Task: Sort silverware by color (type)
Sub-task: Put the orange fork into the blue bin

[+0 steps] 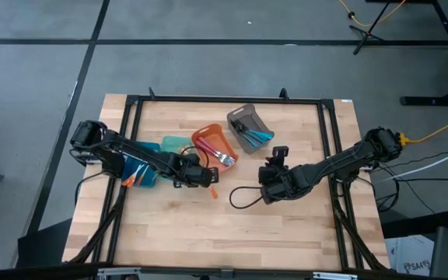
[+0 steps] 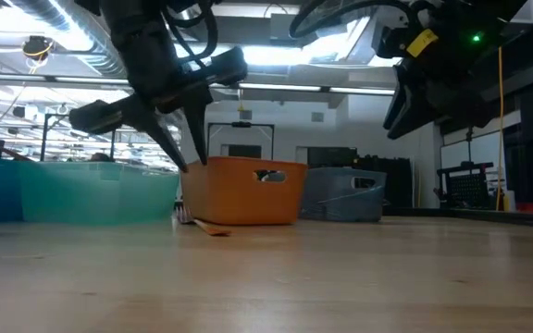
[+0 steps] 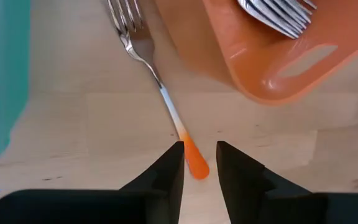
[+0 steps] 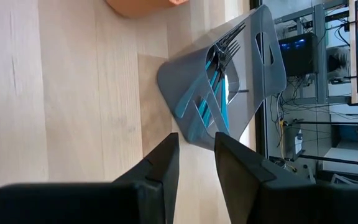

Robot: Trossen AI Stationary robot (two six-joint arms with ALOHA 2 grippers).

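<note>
An orange-handled fork (image 3: 166,102) lies flat on the wooden bench (image 1: 286,225), just outside the orange bin (image 3: 272,74). Its handle is orange at the tip, fading through a pale band into a slim metal neck and a shiny metal head whose tines point away from the wrist camera. The fork's orange tip lies below the fingers of the left pincer (image 3: 199,163), which are parted and not pressing on it, so the pincer is open above the handle end. More forks with metal heads (image 3: 278,15) rest inside the orange bin. Blue-handled forks (image 4: 213,93) lie together in the grey bin (image 4: 253,68), which stands just beyond the orange one. A teal bin (image 1: 173,145) sits on the other side of the orange bin. The right pincer (image 4: 196,158) hangs above bare bench near the grey bin, its fingers slightly apart and empty.
</note>
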